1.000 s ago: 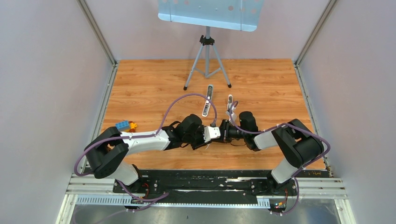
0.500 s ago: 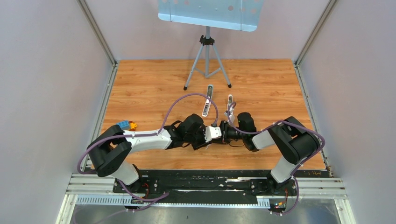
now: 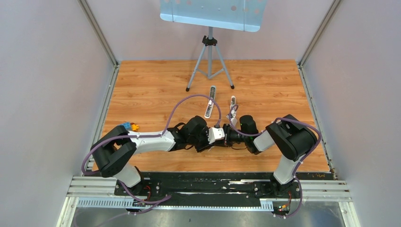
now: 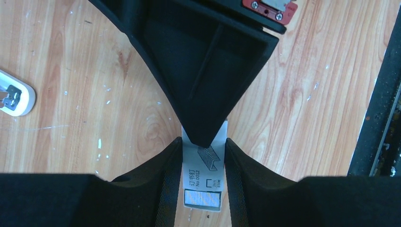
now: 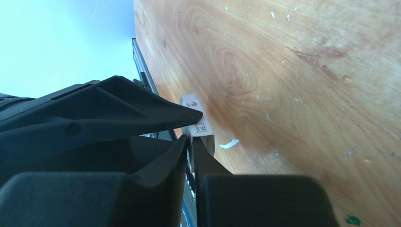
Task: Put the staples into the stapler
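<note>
Left hand (image 3: 213, 135) and right hand (image 3: 226, 135) meet mid-tabletop (image 3: 156, 85) overhead; the stapler (image 3: 209, 102) lies open beyond them. My left wrist view: fingers (image 4: 168, 175) pinch a white carton (image 4: 203, 177). My right wrist view: fingers (image 5: 179, 146) nearly together at that carton; grip uncertain.

Crowded middle, open wood around the small white printed carton

Both black grippers meet at the small white printed carton (image 3: 216, 134), the left gripper (image 4: 203, 156) clamping its sides and the right gripper (image 5: 193, 142) nosing in, leaving no gap there. Beyond the carton, the slim grey-blue stapler halves (image 3: 210, 102) and grey tripod (image 3: 209, 61) block the far side; bare wooden tabletop (image 3: 279, 90) lies right.
</note>
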`<state>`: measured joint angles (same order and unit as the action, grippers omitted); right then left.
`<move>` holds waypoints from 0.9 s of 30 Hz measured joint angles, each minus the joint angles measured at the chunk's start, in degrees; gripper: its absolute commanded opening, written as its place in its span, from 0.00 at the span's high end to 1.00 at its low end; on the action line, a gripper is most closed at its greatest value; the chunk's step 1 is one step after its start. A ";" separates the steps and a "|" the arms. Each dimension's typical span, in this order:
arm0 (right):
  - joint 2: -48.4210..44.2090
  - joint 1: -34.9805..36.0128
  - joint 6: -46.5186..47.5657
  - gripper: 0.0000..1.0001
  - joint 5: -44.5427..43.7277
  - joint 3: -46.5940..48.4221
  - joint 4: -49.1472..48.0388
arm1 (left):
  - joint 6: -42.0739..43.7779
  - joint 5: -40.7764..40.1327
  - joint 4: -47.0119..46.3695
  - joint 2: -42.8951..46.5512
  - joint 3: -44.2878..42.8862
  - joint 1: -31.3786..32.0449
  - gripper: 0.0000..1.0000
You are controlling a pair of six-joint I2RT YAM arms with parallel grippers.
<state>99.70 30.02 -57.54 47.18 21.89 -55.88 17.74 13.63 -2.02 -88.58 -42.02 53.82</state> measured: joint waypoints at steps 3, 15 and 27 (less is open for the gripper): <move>0.59 0.07 -0.59 0.97 0.46 -0.11 -1.55 | -0.02 -0.72 -0.85 0.00 0.00 0.00 0.55; 0.79 -0.22 -1.22 1.00 2.54 -1.40 -5.46 | 1.03 -5.18 0.98 5.20 1.01 0.31 0.47; 1.51 -0.59 -0.66 1.00 4.94 -3.10 -5.44 | 4.50 -4.61 9.40 3.63 -0.37 0.28 0.37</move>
<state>101.21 29.43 -58.19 52.12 18.79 -61.32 22.24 9.02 7.38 -84.95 -42.39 54.11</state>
